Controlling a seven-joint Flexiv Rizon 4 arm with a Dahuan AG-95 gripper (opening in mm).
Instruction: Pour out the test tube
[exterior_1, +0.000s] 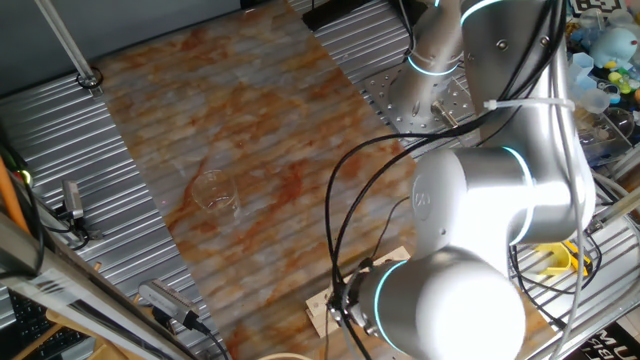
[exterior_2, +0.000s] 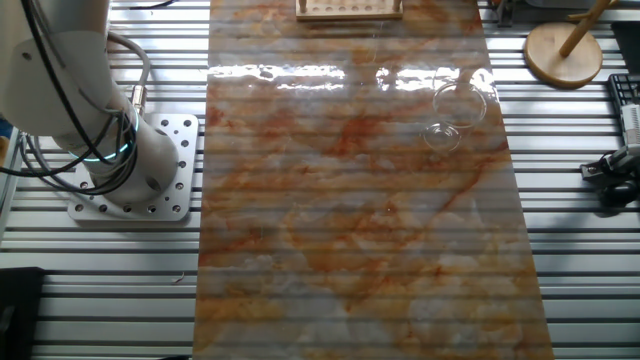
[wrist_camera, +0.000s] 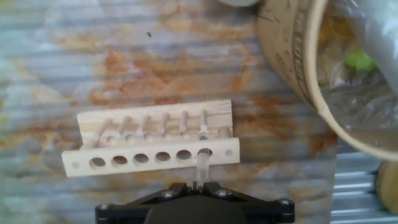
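We note the end effector at the bottom edge of the hand view, directly above the wooden rack. Its two dark fingers are drawn close together, and the top of the test tube sits between their tips; we read this as clenched on the test tube. The test tube is clear glass, upright, and stands in the last hole at one end of the rack's row. The remaining holes in the row look vacant.

The rack lies on the marbled orange-and-grey surface, near one of its short edges; in the other fixed view only a strip of the rack shows at the top of the frame. Beside the rack, toward the surface's corner, we see part of a round pale tub with plastic wrapping inside it.

A clear glass beaker stands on the surface, well apart from the rack and close to one long edge. In one fixed view the beaker is faint against the marbled pattern, and the arm hides the end effector. The arm's base plate is bolted to the ribbed metal table beside the opposite long edge.
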